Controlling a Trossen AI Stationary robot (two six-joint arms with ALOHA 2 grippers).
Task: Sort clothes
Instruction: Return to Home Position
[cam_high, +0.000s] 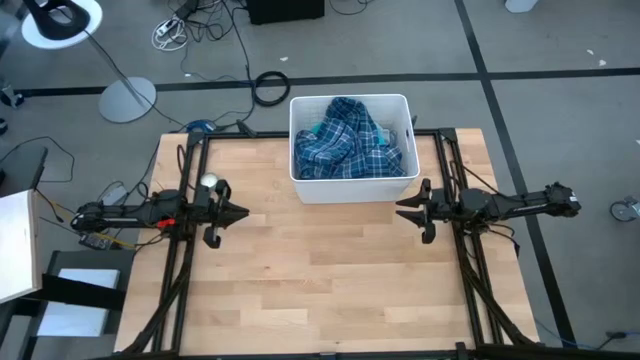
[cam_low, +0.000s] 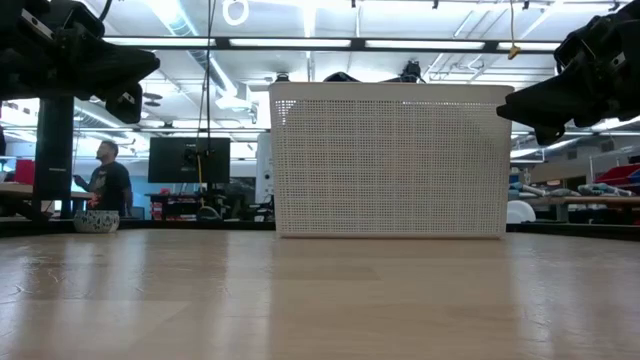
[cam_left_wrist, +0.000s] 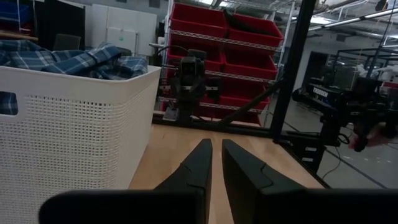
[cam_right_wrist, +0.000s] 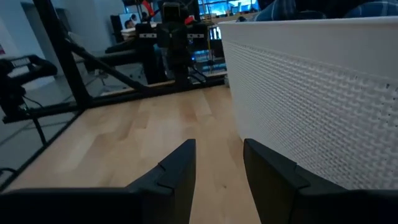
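Observation:
The clothes (cam_high: 345, 140) lie heaped inside a white perforated plastic bin (cam_high: 352, 188) at the middle of the table's far edge, a navy plaid shirt on top with a turquoise piece at its left. The plaid shirt (cam_left_wrist: 68, 61) rises over the bin's rim (cam_left_wrist: 81, 78) in the left wrist view. My left gripper (cam_high: 240, 213) hovers at the table's left side, pointing level toward the right, its fingers a narrow gap apart with nothing between them. My right gripper (cam_high: 402, 208) hovers at the right side, pointing left, open wider and empty, beside the bin's wall (cam_right_wrist: 311, 93).
Bare wooden tabletop (cam_high: 320, 270) stretches between the two grippers and toward the near edge. Black frame rails (cam_high: 180, 280) run along the table's left and right sides. Beyond the far edge are cables and a lamp base (cam_high: 127, 99). A person (cam_low: 105, 180) stands far behind the table.

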